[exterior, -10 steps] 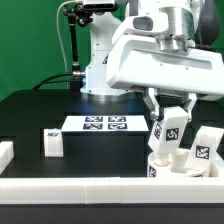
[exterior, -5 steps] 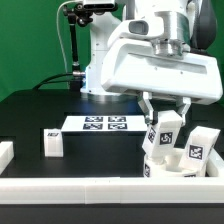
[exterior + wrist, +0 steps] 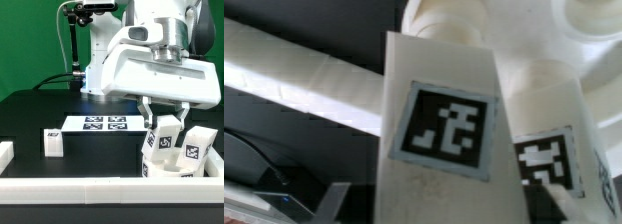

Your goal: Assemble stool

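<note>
My gripper is shut on a white block leg with a tag and holds it tilted, its lower end at the round white seat by the front rail. A second leg stands tilted on the seat just to the exterior view's right. A third leg lies on the black table at the left. In the wrist view the held leg fills the middle, with the seat beyond it and the second leg beside it. A finger shows at each side of the leg.
The marker board lies flat behind the middle of the table. A long white rail runs along the front edge, with a short white piece at the far left. The robot's base stands at the back.
My gripper has lowered the held leg and moved it slightly toward the exterior view's left. The seat and the second leg on it have shifted the same way.
</note>
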Motion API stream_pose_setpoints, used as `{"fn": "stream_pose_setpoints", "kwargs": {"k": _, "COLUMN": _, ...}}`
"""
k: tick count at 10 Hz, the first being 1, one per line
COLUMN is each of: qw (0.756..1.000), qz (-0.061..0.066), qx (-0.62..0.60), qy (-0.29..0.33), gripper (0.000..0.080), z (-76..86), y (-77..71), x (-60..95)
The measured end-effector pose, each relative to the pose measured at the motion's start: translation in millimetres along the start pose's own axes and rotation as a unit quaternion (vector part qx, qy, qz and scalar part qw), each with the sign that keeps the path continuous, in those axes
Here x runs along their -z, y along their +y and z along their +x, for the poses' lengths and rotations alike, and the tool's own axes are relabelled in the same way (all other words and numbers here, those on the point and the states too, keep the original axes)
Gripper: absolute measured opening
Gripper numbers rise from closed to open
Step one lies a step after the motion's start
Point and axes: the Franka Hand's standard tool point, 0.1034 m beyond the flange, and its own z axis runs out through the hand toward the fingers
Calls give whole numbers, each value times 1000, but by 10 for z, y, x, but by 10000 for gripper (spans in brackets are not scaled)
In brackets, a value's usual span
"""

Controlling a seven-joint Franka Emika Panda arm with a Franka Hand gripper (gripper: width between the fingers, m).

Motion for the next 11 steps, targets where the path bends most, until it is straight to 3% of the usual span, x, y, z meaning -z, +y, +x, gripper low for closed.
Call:
{"fn": "stream_pose_setpoints", "kwargs": {"k": 4, "qw": 1000, "qz": 0, "qx": 0, "qy": 0, "gripper": 327, "z": 1, "y": -1, "x": 0}}
{"fn": "stream_pose_setpoints", "kwargs": {"k": 5, "qw": 1000, "qz": 2, "qx": 0, "qy": -3, "gripper": 508, "z": 9, "y": -5, "x": 6}}
{"fn": "stream_pose_setpoints", "kwargs": {"k": 6, "qw": 1000, "qz": 7, "qx": -3, "qy": -9, "gripper": 604, "z": 65, "y": -3, "x": 65}}
{"fn": "stream_pose_setpoints", "kwargs": {"k": 11, "qw": 1000, "qz": 16, "qx": -11, "qy": -16, "gripper": 649, "z": 215, "y": 55, "x": 246}}
